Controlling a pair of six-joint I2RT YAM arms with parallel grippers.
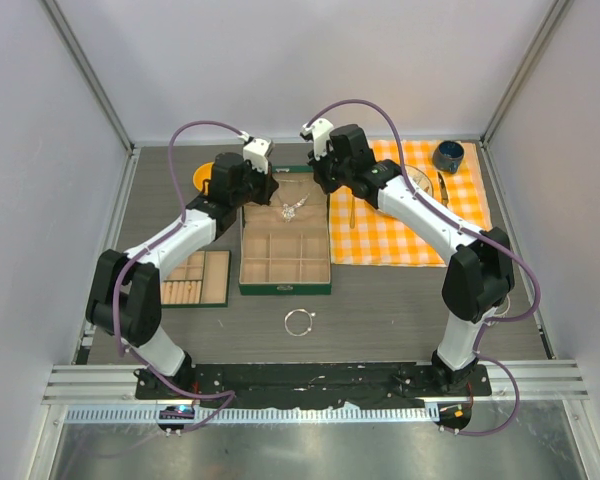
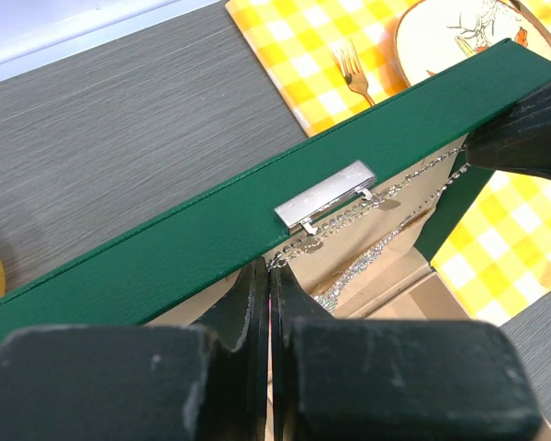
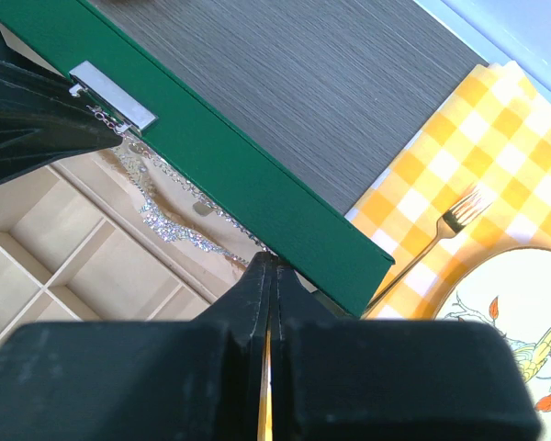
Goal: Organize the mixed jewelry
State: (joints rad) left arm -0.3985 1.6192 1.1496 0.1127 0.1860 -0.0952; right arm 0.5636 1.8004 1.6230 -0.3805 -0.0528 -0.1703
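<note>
An open green jewelry box [image 1: 285,289] stands at mid-table, its lid [image 2: 165,248] raised at the back. A fine silver chain necklace [image 1: 292,208] with a sparkly middle hangs across the lid's beige lining. My left gripper [image 1: 269,189] is shut on one chain end [image 2: 277,262]. My right gripper [image 1: 321,184] is shut on the other end [image 3: 257,243]. The sparkly part shows in the right wrist view [image 3: 173,225]. A thin silver bangle [image 1: 299,322] lies on the table in front of the box. No studs are visible.
An orange-checked cloth [image 1: 405,225] lies right of the box with a plate [image 3: 519,322] and a gold fork [image 3: 445,230]. A dark cup [image 1: 448,156] stands at its far corner. A beige-lined green tray [image 1: 196,278] lies left. A yellow object [image 1: 204,176] is behind the left arm.
</note>
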